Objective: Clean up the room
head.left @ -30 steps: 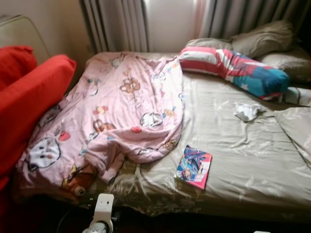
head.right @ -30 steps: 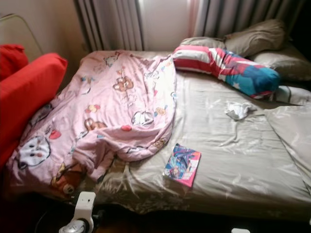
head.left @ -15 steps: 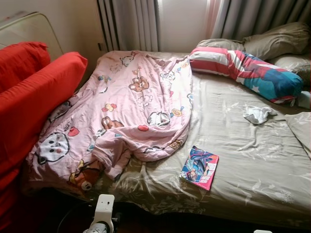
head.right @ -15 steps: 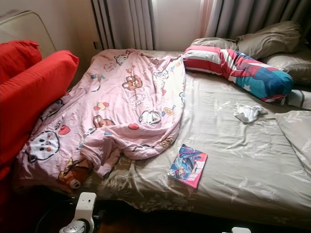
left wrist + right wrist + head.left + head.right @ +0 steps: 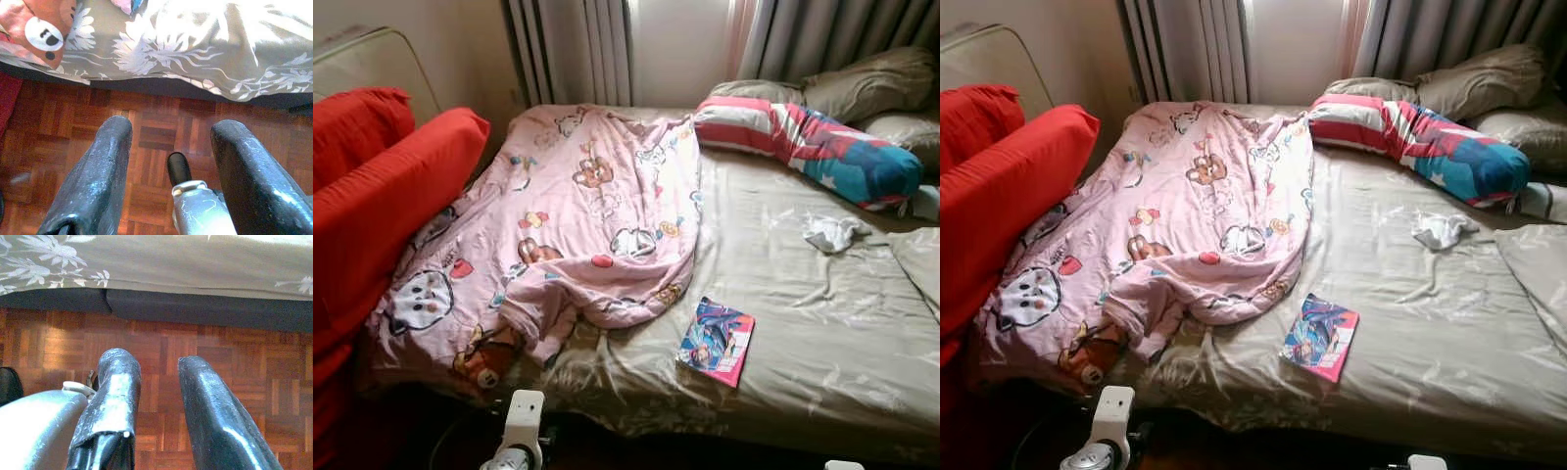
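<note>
Standing at the bed's near edge, I judge the book, lying beside the pink blanket, the easiest first pick. Left gripper and right gripper hang spread above the floor; I'd reach in low and flat.

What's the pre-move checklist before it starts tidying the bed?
1. Left gripper open, holding nothing, down over the wood floor: ok.
2. Right gripper open, holding nothing, over the floor: ok.
3. Book lies flat near the bed's front edge, nothing on it: ok.
4. Pink blanket spread over the robot's left half of the bed, but rumpled: not ok.
5. Small white cloth loose on the sheet: not ok.
6. Reach to the book from this stance: cannot tell.
</note>
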`<state>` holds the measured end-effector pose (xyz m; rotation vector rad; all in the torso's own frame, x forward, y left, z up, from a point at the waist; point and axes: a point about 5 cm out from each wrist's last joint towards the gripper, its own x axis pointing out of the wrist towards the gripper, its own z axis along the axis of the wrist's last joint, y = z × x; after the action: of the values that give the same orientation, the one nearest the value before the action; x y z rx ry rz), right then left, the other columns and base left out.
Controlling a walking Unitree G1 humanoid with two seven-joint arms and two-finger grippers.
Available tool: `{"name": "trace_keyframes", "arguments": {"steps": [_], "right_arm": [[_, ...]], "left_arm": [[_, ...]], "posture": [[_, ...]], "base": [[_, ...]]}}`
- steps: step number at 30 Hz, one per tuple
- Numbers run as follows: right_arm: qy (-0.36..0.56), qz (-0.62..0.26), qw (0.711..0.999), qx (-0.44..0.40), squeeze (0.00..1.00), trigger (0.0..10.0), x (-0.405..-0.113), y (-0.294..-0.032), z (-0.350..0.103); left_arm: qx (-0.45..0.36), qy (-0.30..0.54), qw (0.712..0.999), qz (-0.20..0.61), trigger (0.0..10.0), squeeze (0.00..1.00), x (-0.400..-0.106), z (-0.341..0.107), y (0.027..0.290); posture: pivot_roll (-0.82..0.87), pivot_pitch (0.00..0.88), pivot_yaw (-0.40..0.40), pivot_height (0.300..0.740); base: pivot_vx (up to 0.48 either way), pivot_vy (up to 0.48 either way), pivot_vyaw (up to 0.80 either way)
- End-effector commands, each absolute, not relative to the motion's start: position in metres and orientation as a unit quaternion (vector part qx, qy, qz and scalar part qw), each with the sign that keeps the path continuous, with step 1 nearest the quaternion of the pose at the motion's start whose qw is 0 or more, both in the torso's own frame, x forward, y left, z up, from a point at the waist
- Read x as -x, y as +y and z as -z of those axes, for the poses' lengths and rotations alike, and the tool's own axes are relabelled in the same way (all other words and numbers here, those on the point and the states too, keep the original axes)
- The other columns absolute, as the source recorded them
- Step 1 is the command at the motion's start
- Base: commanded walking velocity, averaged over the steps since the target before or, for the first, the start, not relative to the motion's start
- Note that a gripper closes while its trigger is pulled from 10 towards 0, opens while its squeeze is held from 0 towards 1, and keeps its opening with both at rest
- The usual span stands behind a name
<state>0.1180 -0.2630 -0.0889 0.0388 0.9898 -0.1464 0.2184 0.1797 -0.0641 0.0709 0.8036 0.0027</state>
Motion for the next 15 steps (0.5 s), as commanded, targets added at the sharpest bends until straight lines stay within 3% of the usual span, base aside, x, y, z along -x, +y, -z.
{"name": "trace_keyframes", "arguments": {"steps": [1,15], "right_arm": [[0.472,0.068,0.879,-0.019,0.00,10.0,-0.1195,-0.2635,0.0881],[0.470,0.065,0.880,-0.017,0.00,10.0,-0.1211,-0.2630,0.0877]], "left_arm": [[-0.032,0.393,0.919,-0.004,10.0,0.00,-0.2181,0.0644,0.1810],[-0.032,0.393,0.919,-0.003,10.0,0.00,-0.2192,0.0638,0.1810]], "posture": [[-0.10,0.022,0.001,0.740],[-0.10,0.019,0.000,0.740]], "base": [[0.259,0.000,0.00],[0.270,0.000,0.00]]}}
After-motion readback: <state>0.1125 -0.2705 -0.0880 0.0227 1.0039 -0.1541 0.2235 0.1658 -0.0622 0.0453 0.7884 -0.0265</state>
